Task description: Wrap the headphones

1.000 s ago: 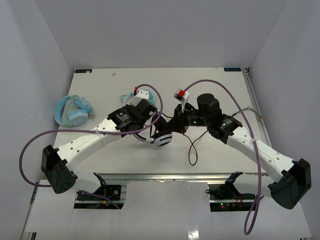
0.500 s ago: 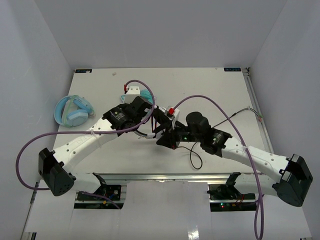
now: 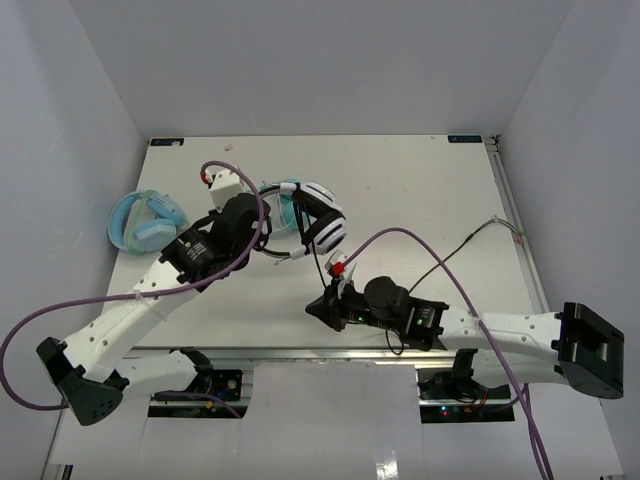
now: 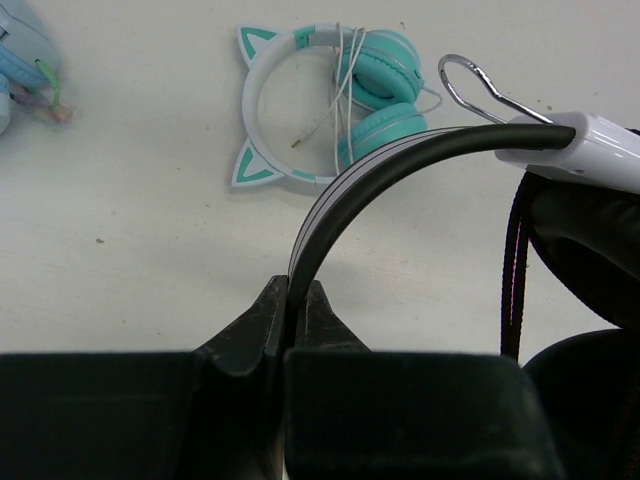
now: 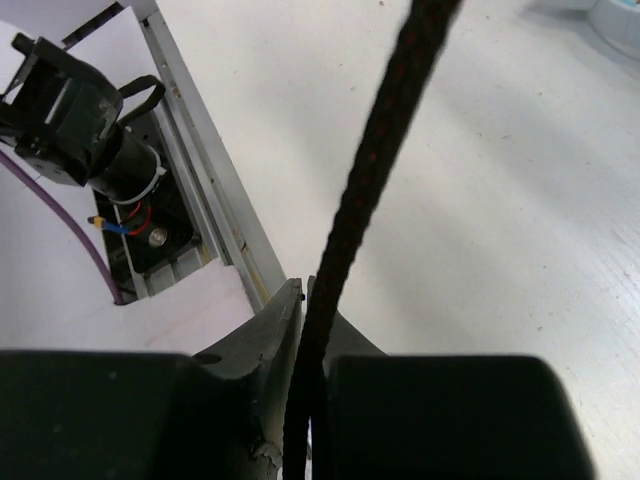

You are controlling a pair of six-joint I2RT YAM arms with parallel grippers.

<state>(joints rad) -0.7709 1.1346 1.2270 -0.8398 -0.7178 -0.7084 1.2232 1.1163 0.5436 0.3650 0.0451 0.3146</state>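
The headphones [image 3: 325, 228] hang above the table's middle, white earcups with black pads [image 4: 590, 240]. My left gripper [image 3: 272, 234] is shut on their thin black headband [image 4: 370, 170], which is pinched between the jaws of that gripper [image 4: 295, 290]. The thin black cable [image 3: 320, 268] runs from the earcups down toward the front edge. There my right gripper [image 3: 318, 308] is shut on it. In the right wrist view the braided cable [image 5: 380, 170] passes up between the closed jaws of the right gripper [image 5: 305, 290].
Teal cat-ear headphones [image 4: 330, 110] lie on the table behind the held pair, partly hidden in the top view [image 3: 284, 203]. Chunky light-blue headphones [image 3: 145, 222] sit at the left edge. The table's front rail [image 5: 200, 180] is just below my right gripper.
My left gripper has carried the headphones back and to the left. My right gripper has moved toward the near edge with the cable, drawing it out.
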